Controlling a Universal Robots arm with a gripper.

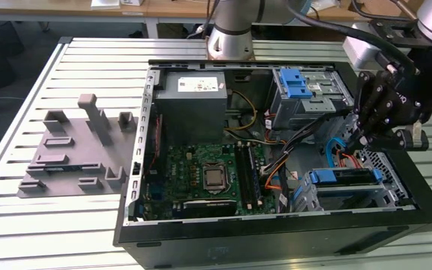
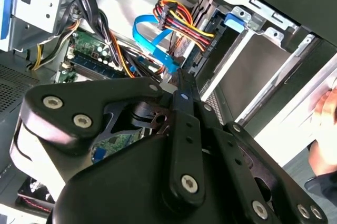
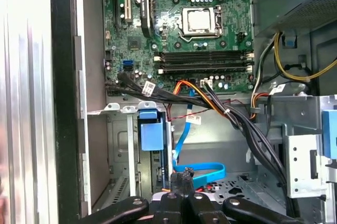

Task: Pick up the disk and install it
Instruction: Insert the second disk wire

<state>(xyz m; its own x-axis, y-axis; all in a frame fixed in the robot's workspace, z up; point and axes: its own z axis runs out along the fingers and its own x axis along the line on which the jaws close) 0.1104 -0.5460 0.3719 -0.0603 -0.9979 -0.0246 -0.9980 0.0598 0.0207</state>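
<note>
The disk (image 1: 341, 178) sits in the open computer case's (image 1: 276, 228) drive bay; the pincer (image 1: 373, 138) above is closed, empty.

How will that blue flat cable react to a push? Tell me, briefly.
The blue flat cable probably bends rather than resists: it lies in loose loops in both wrist views. Being a thin ribbon, it is likely light. It runs in among the bundled wires, so a push may pull it taut instead of moving it aside.

Even indoor light, dim case interior (image 1: 201, 112), soft near pincer (image 2: 179, 84), sharp board (image 3: 200, 23)
</note>
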